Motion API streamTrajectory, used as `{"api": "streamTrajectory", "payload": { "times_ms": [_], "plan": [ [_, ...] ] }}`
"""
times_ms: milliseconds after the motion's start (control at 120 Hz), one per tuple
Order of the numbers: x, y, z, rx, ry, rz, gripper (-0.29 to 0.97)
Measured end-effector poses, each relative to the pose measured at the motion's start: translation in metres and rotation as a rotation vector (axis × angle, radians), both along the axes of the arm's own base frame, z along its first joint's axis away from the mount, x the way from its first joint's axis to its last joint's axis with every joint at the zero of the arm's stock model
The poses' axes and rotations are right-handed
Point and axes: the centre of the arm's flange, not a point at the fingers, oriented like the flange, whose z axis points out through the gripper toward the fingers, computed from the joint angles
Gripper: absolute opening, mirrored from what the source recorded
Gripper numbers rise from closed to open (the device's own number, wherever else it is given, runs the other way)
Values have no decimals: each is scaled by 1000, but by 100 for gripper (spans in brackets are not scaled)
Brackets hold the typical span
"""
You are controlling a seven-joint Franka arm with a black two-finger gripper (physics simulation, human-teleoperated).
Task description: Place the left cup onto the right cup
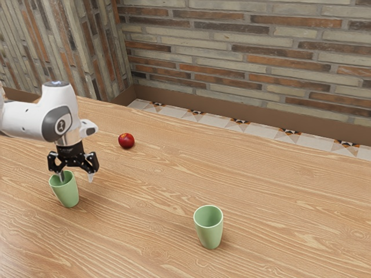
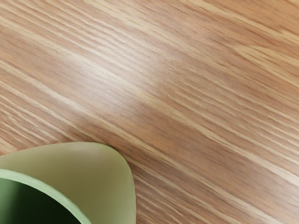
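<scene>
Left cup (image 1: 64,189) — a smooth, pale green tumbler without a handle, tapering toward its base — is standing upright on the wood-grained desk (image 1: 261,174) at the exterior view's left, well apart from the matching right cup (image 1: 208,226). The black pincer (image 1: 75,177) is hanging open over its rim — one finger dipping inside, the other outside. A red apple (image 1: 126,140) is lying farther back.

The left cup (image 1: 64,189) (image 2: 70,182), pale green and handleless, is seen upright, nearer the camera than the red apple (image 1: 126,140) and toward the exterior view's left of it. The right cup (image 1: 208,226), alike and upright, is set well apart from the apple, toward the exterior view's right.
</scene>
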Motion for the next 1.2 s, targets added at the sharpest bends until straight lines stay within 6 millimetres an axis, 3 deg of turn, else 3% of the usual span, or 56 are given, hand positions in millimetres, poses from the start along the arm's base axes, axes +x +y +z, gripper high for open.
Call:
{"api": "streamTrajectory", "payload": {
  "times_ms": [125, 308, 450, 767, 900, 1058, 1200],
  "plan": [
    [1, 4, -7, 3, -2, 3, 66],
    [0, 17, -4, 8, -18, 27, 25],
    [-2, 21, -8, 9, -14, 36, 5],
    [-1, 22, -2, 18, -24, 28, -8],
    [-1, 16, 38, 40, -86, 3, -9],
    [-8, -30, 118, 56, -165, -62, -10],
    [-6, -136, 155, 64, -189, -211, -10]
  ]
}}
